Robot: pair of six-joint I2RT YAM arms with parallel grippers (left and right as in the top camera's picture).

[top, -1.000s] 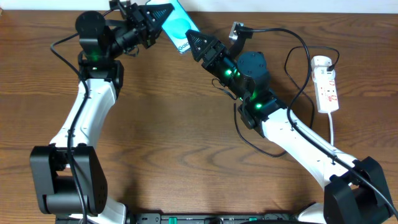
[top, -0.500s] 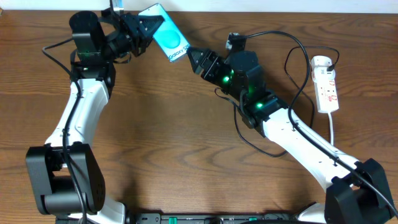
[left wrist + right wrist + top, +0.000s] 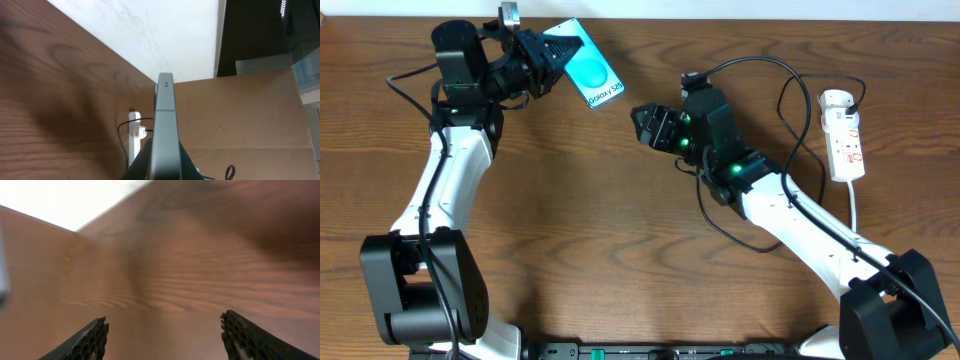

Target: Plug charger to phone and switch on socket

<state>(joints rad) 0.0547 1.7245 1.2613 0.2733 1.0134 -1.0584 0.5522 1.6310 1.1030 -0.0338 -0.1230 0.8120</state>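
The phone [image 3: 584, 73], its turquoise screen up, is held above the table's far edge, and my left gripper [image 3: 548, 52] is shut on its left end. In the left wrist view the phone [image 3: 165, 120] is edge-on between the jaws. My right gripper [image 3: 642, 121] stands open a short way right of the phone, apart from it. Nothing lies between its fingers [image 3: 96, 336], only bare wood. The white socket [image 3: 844, 134] lies at the far right. The charger's thin black cable [image 3: 784, 103] loops beside it. I cannot make out the connector tip.
The socket's white cord [image 3: 855, 205] trails toward the table's near right. A thicker black arm cable curls over the right arm. A pale wall [image 3: 150, 30] borders the table's far edge. The socket [image 3: 134, 142] also shows beyond the phone in the left wrist view.
The left gripper has swung the phone a little left and flatter. The right gripper has drawn back from the phone, down and to the right, its jaws slightly wider.
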